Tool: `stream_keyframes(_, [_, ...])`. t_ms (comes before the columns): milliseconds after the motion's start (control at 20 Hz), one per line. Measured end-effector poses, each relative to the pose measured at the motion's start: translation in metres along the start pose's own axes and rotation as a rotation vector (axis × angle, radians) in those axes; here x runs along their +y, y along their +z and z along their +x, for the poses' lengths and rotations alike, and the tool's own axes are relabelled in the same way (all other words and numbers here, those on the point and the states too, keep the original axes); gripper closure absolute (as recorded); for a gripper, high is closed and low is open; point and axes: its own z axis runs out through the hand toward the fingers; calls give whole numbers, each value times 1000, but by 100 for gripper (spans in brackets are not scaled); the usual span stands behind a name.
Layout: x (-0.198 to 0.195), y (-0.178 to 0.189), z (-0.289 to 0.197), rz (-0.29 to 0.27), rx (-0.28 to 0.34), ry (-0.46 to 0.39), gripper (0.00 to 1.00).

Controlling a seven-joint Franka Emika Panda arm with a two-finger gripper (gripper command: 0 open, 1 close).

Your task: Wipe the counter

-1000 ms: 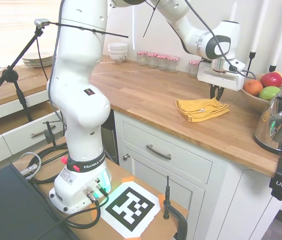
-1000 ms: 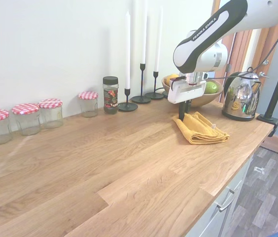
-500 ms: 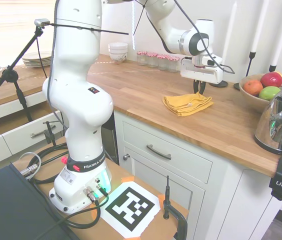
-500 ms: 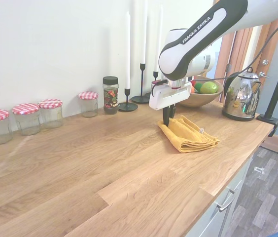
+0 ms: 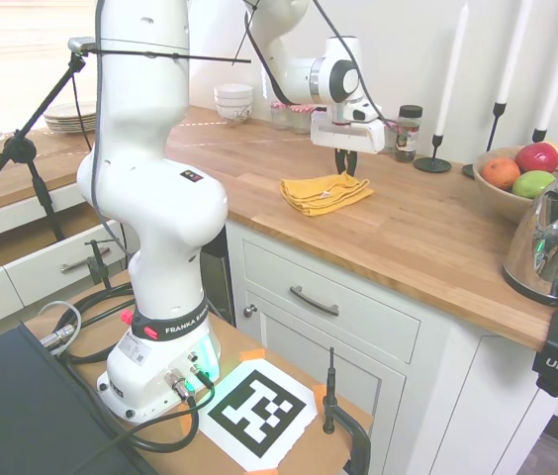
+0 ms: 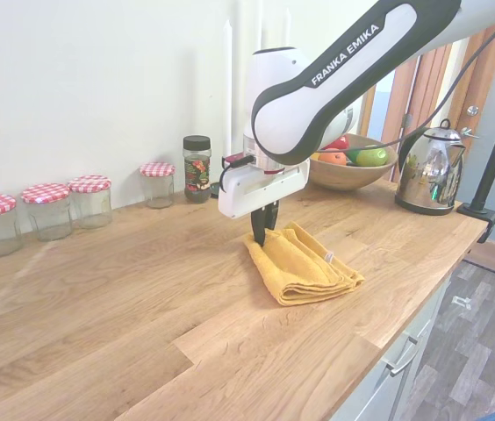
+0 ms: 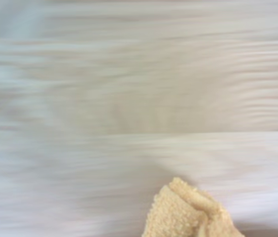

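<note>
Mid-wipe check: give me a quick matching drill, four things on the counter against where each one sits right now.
Things:
1. yellow cloth
2. kettle
3. fruit bowl
4. spice jar

Places:
A. by the wall, right of the red-lidded jars
B. under the gripper
C. beside the kettle, nearer the wall
D. at the counter end

Pairs: 1-B, 2-D, 3-C, 4-A

The tool (image 6: 260, 235) points straight down, fingers closed at the far edge of a folded yellow cloth (image 6: 304, 266) — the cloth lies flat on the tabletop (image 6: 125, 316). Behind the cloth, by the wall, stands a dark-lidded spice jar (image 6: 197, 168) — a fruit bowl (image 6: 350, 169) sits to its right.
</note>
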Motion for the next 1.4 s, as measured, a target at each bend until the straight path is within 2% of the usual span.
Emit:
stream_keyframes(500, [-56, -10, -79, 0, 16, -14, 100])
stream_keyframes(950, [-125, -21, -144, -51, 16, -49, 100])
stream_keyframes(1300, [-155, -24, -159, -77, 15, -58, 100])
stream_keyframes(1350, [-156, -24, -159, -78, 14, -55, 0])
stream_keyframes(1400, [-156, -24, -159, -79, 13, -49, 0])
